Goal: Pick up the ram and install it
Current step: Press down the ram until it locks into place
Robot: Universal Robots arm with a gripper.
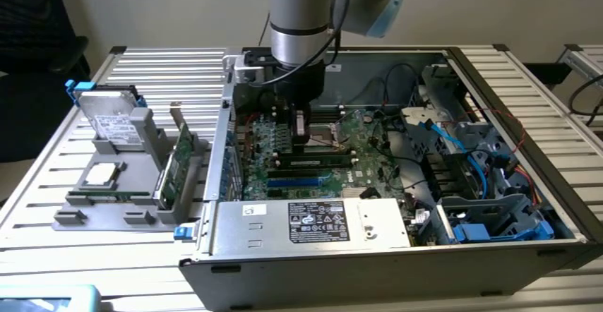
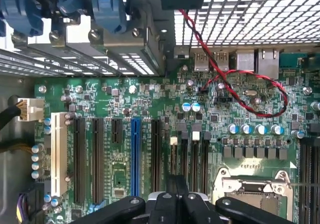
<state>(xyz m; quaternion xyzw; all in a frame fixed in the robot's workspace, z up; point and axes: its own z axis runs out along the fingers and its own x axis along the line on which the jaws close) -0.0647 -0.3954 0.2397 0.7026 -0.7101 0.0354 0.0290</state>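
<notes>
**What sits on my bench**

My bench (image 1: 141, 68) is a ribbed metal top of pale slats. Straight on it stands the open computer case (image 1: 396, 255), toward the exterior view's right. Beside it, on the exterior view's left, rests a grey parts stand (image 1: 104, 217). A pale blue object (image 1: 56, 299) lies at the near corner.

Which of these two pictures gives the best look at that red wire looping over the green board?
The wrist view: the red wire runs down from the case wall and loops over the motherboard, unobstructed. In the exterior view I cannot pick it out among the cables.
</notes>
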